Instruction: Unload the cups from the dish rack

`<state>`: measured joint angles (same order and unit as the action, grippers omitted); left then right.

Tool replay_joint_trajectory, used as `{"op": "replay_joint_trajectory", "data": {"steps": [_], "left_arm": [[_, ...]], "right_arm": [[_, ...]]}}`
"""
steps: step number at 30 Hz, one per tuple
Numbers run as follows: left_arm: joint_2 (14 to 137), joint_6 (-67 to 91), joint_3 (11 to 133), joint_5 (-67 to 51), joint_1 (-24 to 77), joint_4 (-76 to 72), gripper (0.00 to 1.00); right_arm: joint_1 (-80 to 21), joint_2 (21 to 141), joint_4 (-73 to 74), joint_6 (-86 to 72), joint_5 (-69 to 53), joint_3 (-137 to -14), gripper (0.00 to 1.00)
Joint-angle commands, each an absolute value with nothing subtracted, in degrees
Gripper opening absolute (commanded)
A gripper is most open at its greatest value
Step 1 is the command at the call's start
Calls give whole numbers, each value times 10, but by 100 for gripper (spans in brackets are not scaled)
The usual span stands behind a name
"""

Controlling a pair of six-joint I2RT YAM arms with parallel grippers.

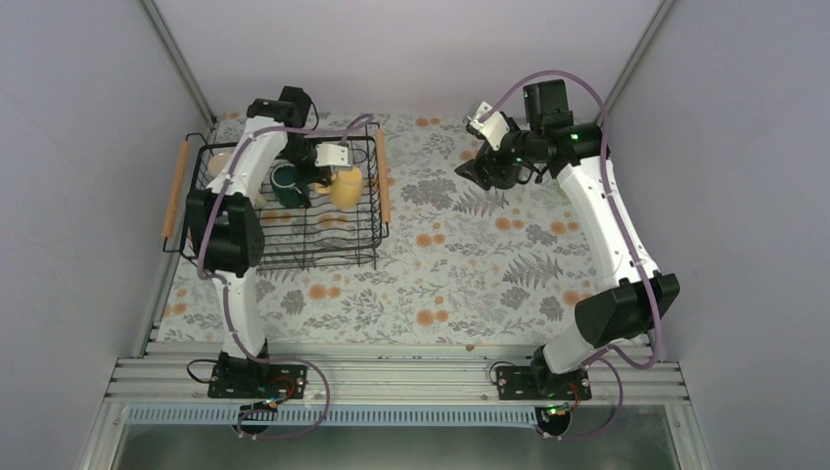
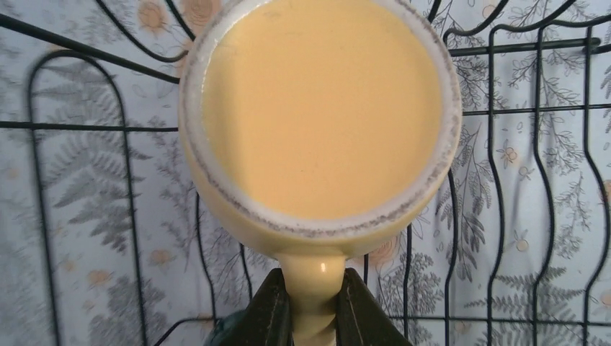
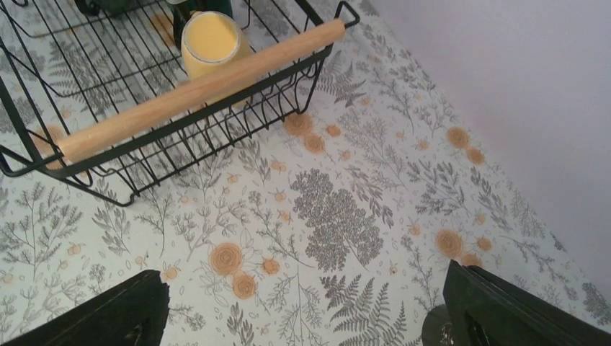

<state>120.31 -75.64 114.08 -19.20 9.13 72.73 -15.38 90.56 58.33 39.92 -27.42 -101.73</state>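
Note:
The black wire dish rack [image 1: 294, 250] stands at the far left of the table, with a wooden handle [image 1: 384, 176] on each side. My left gripper [image 1: 323, 174] reaches into it and is shut on the handle [image 2: 315, 295] of the yellow mug [image 2: 317, 108]. That mug [image 1: 345, 186] is by the rack's right side. A dark teal mug [image 1: 286, 184] stands next to it, and a cream mug [image 1: 220, 162] shows at the rack's far left corner. My right gripper [image 1: 478, 168] is open and empty above the table, right of the rack. Other cups are hidden.
The right wrist view shows the rack [image 3: 151, 155], its wooden handle [image 3: 194, 90] and the yellow mug [image 3: 210, 40] at upper left, with the flowered tablecloth [image 3: 339, 216] below the open fingers [image 3: 497, 310]. Grey walls close in the table on three sides.

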Motion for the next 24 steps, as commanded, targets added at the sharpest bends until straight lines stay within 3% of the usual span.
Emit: {"op": "replay_joint_trajectory", "data": {"steps": [1,9,14,18,24], "left_arm": [[1128,-736,1190,-197,92,753,4],[1066,-685,1289,-265,91,760,2],[1017,-628,1275,-334,92,686,2],[967,-556,1219,-418,91,566,2],[882,-432,1040,-500,93,284,2]], "right_arm": [[-160,891,574,372,-302,-1051,99],[-160,907,557,328,-352,-1084,100],[-160,922,554,321,-437,-1099,100],[-160,943,557,329,-529,-1136,100],[-159,1010,582,330,-644,-1217,100]]}}
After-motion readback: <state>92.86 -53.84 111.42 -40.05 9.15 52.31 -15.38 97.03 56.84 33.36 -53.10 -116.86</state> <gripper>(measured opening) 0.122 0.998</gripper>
